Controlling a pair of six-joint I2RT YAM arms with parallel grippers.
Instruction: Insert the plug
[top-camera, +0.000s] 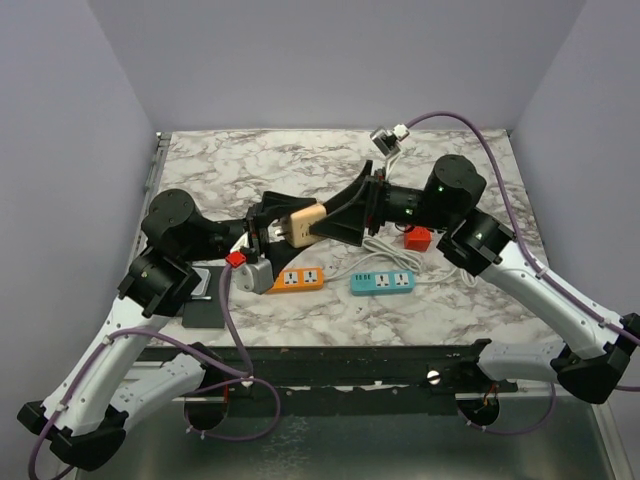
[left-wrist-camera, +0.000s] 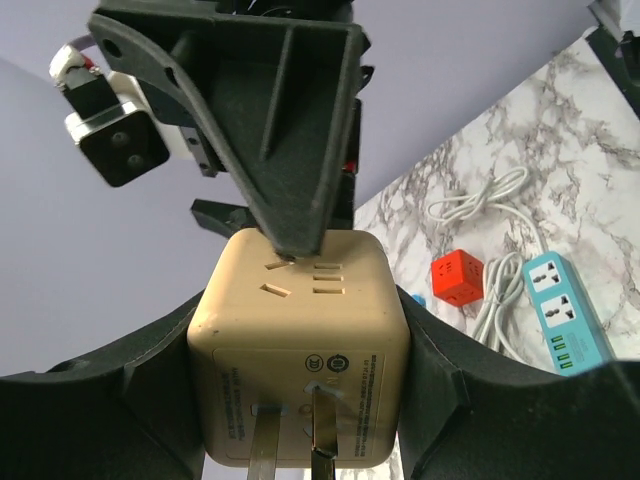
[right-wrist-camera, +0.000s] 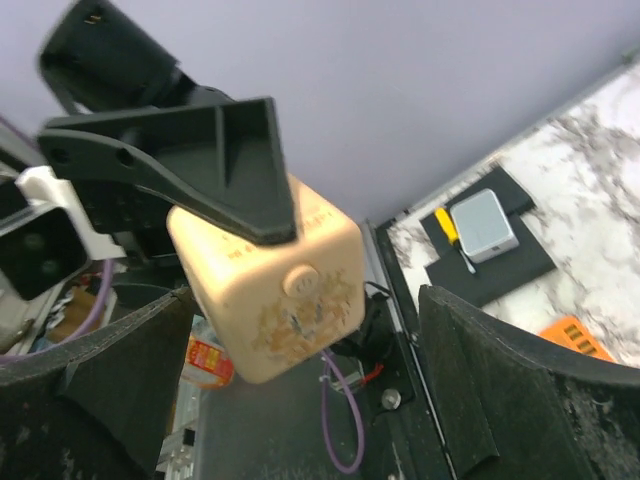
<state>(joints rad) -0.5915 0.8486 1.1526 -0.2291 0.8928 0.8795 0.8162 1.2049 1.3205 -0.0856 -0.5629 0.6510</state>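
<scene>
The beige cube plug (top-camera: 302, 224) is up in the air above the counter (top-camera: 250, 160), its two metal prongs pointing back toward the left wrist. The left fingers (left-wrist-camera: 130, 400) are closed on it, pressing its two sides. The right fingers (right-wrist-camera: 490, 380) stand spread wide around its far end, one tip against its socketed face. On the counter below lie an orange power strip (top-camera: 300, 279) and a teal power strip (top-camera: 383, 282).
</scene>
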